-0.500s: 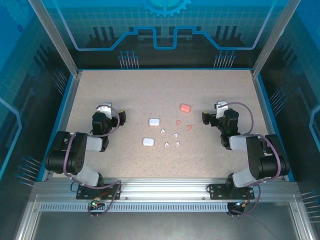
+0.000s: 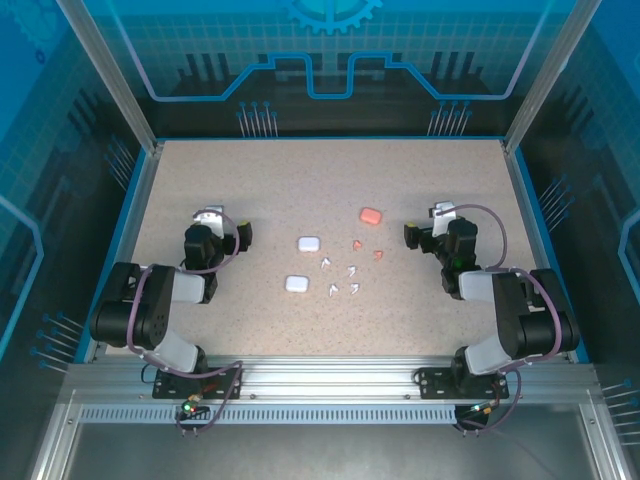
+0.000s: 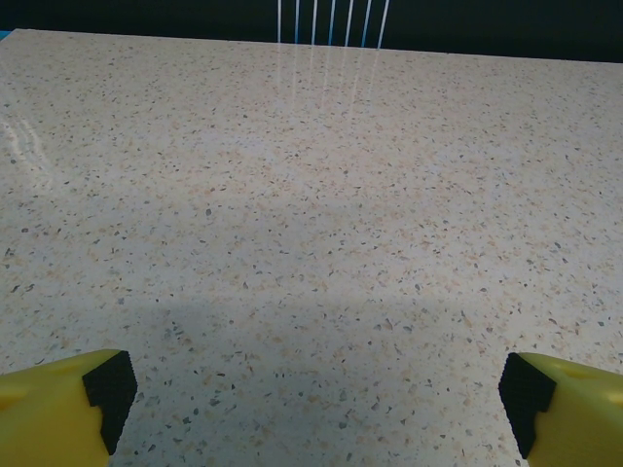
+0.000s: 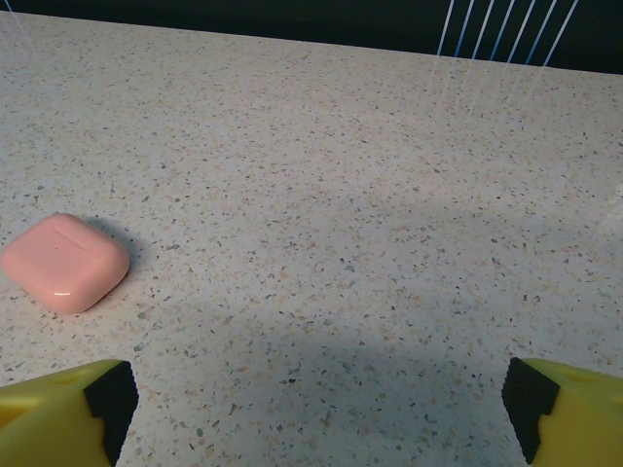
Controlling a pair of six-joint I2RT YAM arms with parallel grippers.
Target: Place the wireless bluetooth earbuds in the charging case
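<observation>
Top external: the table [image 2: 250,180] is carrying three cases and six loose buds around its middle. The pink case [image 2: 371,215] is lying at 1 o'clock of the cluster. The far white case [image 2: 308,243] is sitting at 10 o'clock and the near white case [image 2: 297,283] at 8 o'clock. All three are looking shut, so their contents are hidden. Four white earbuds [image 2: 351,270] are lying in a loose square on the tabletop, outside every case. Two pink earbuds [image 2: 356,243] are lying near the pink case at its 5 o'clock, apart from it. The left gripper [image 2: 210,218] is pointing toward 12 o'clock, well apart from the cases at their 9 o'clock side. The right gripper [image 2: 443,214] is doing the same at 3 o'clock of the pink case.

Left wrist: the left gripper [image 3: 316,394] is standing with its yellow fingers [image 3: 49,409] spread wide, gripping nothing, speckled table showing between them.

Right wrist: the right gripper [image 4: 316,394] is likewise spread wide and gripping nothing. The pink case [image 4: 65,263] is resting flat at 10 o'clock of the gap, lid down, untouched.
</observation>
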